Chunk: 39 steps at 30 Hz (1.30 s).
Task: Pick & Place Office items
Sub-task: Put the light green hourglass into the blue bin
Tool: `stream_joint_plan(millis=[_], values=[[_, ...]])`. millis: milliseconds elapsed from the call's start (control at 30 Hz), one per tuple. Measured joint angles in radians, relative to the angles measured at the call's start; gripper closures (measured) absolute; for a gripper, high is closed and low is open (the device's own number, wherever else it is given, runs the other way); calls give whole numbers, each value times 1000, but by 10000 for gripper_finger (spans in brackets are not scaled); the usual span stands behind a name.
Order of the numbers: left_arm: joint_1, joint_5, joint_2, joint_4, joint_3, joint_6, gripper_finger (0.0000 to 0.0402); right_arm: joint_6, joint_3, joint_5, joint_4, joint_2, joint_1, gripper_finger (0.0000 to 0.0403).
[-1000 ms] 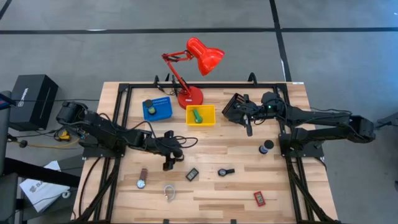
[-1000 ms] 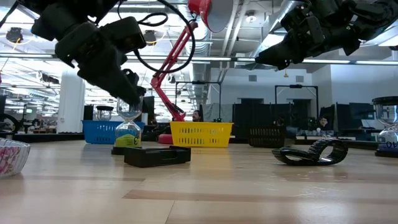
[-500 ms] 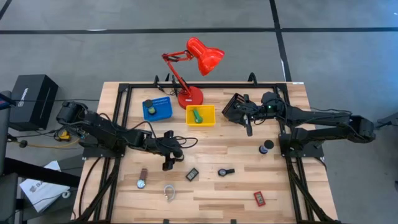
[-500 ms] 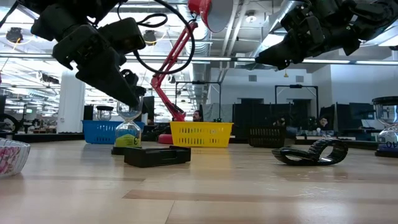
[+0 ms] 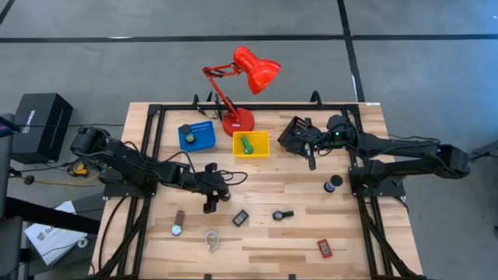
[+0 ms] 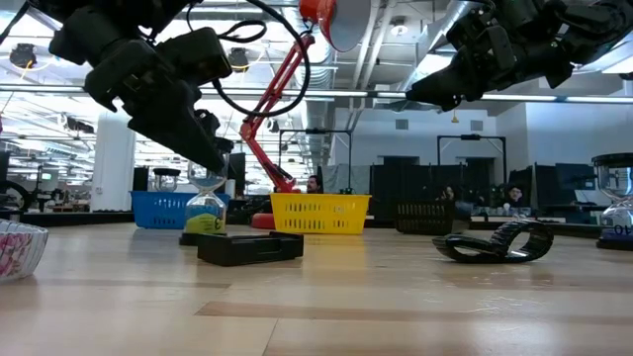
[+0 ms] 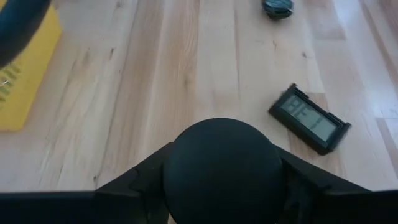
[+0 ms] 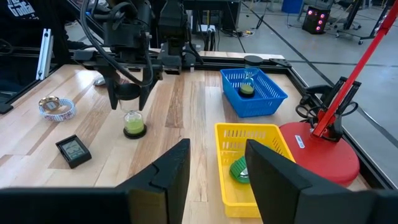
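We read the left gripper (image 5: 210,202), left of centre in the high view, as clamped on the black cap of a small sand timer (image 8: 132,122) with green sand. In the left wrist view the rounded cap fills the space between the two fingers, and its sides meet them. Taking it by the cap keeps the glass upright and away from the fingers, which seems the reason for this hold. In the low view the timer's base sits at table level or barely above; we cannot tell which.

The timer hangs straight under the gripper, in the left third of the low view. A small black gadget with a digital display (image 7: 309,118) lies flat just beside it, apart from it.

The blue tray (image 5: 206,141) and the yellow tray (image 5: 250,152), with a green stubby piece (image 5: 246,145) already inside, sit above the gripper in the high view, a short carry away.

The right gripper (image 8: 217,149) waits in the upper right of the high view beside the black tray (image 5: 289,134), fingers spread and empty.
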Motion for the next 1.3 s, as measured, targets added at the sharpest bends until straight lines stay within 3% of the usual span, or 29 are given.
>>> stream_joint_plan(millis=[200, 400, 600, 800, 1067, 1167, 1300], values=[[0, -87, -37, -3, 0, -19, 188, 0, 0, 0, 0, 0, 0, 259], [42, -115, -170, -28, 0, -37, 206, 0, 0, 0, 0, 0, 0, 257], [168, -199, -332, -102, 0, -44, 203, 0, 0, 0, 0, 0, 0, 259], [381, -247, -428, -228, 0, -40, 205, 0, 0, 0, 0, 0, 1, 257], [680, -216, -406, -231, 0, -88, 194, 8, 0, 0, 0, 0, 1, 258], [728, -150, -357, -226, 0, -90, 200, 15, 0, 0, 0, 0, 1, 257], [747, -146, -275, -207, 0, -90, 206, 15, 0, 0, 0, 0, 1, 257]])
